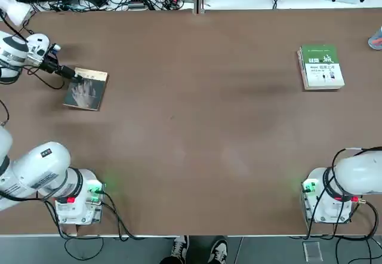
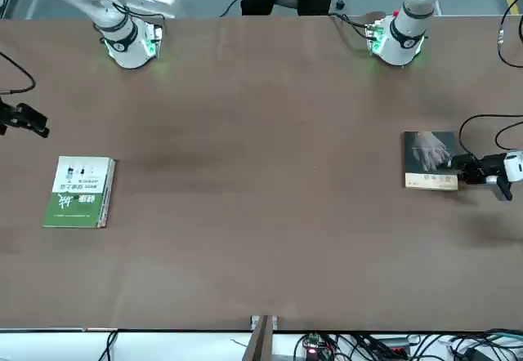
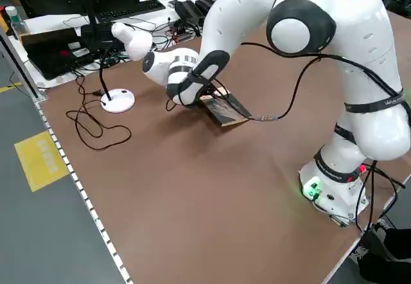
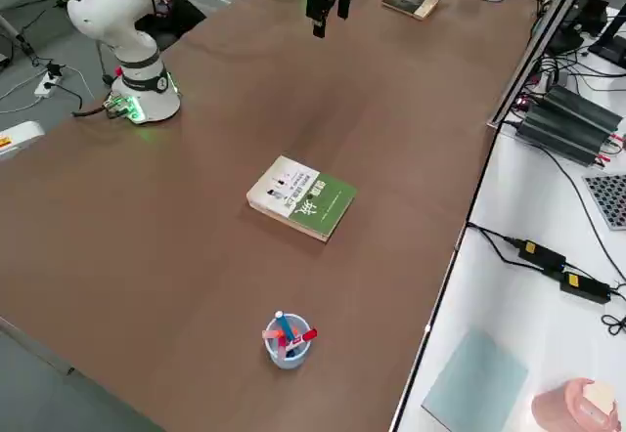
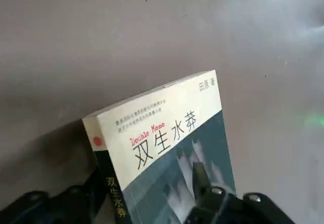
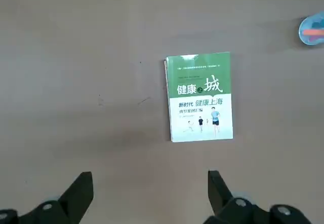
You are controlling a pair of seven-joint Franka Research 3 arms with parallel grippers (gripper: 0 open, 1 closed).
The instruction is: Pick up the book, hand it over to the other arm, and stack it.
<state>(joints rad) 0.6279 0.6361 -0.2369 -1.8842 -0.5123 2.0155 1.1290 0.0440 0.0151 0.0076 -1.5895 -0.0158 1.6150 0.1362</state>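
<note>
While the left gripper [image 1: 76,76] had one finger over the cover and one beneath the spine edge of the book [image 1: 87,89], closing on that edge, the pickup step looked to be in hand and no handover had begun. From the left side view the book seemed tilted, its spine edge raised and its far edge near or on the table [image 1: 191,126], though whether it had fully left the surface could not be told. It lay at the robot's left side of the table, well apart from everything else.

Farther off, the right gripper [image 6: 147,198] hung above the right side with its fingers spread apart and nothing between them, looking down at the green-and-white book [image 1: 321,67].

By my judgement the next move called for lifting the thin paperback clear without letting it slip or flex, then carrying it toward the middle so the right gripper could take a free edge.

Counted: two books, two arms, and one cup of pens [image 4: 287,338] at the far right edge.
</note>
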